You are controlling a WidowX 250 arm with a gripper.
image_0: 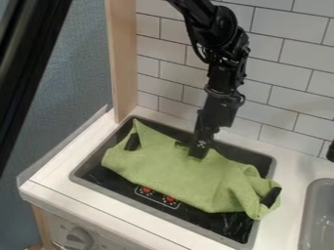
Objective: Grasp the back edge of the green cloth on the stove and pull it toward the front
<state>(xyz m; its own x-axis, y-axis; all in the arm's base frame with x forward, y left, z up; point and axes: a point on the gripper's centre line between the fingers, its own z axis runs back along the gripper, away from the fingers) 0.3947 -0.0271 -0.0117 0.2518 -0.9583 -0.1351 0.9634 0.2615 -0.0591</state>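
Camera view: your pincer (199,150) hangs down against the cloth (176,171) at its edge nearest the tiles (287,68).
Grip: you cannot tell whether it is apart, together or clamped on cloth.
Cloth: lies under and to both sides of your pincer, over the hob (221,225).
Feel: looks light, soft, hardly slippery, not fragile; you should expect sagging.
Hold: your likeliest purchase is a raised fold beside the pincer.

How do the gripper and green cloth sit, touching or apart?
Touching: the camera view shows the gripper meeting the green cloth near its far edge.
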